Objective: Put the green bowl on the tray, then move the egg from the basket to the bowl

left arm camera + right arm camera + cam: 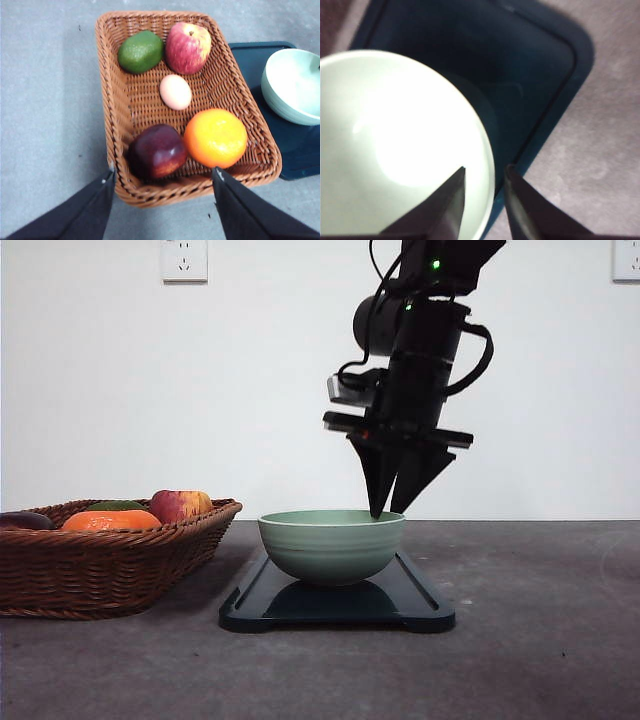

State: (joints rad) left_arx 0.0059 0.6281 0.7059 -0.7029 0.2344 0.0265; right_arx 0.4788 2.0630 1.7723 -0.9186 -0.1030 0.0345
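Front view: right tool [390,512] slightly parted astride green bowl [332,545] rim, basket [110,565] nearby.

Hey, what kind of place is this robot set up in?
Probably a lab or test bench, not a kitchen: a bare grey tabletop, a plain white wall with power sockets, and staged props, a wicker basket of fruit and a green bowl on a black tray.

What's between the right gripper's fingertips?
The green bowl's rim: in the right wrist view the right gripper straddles it, one finger inside, one outside over the tray. The front view agrees.
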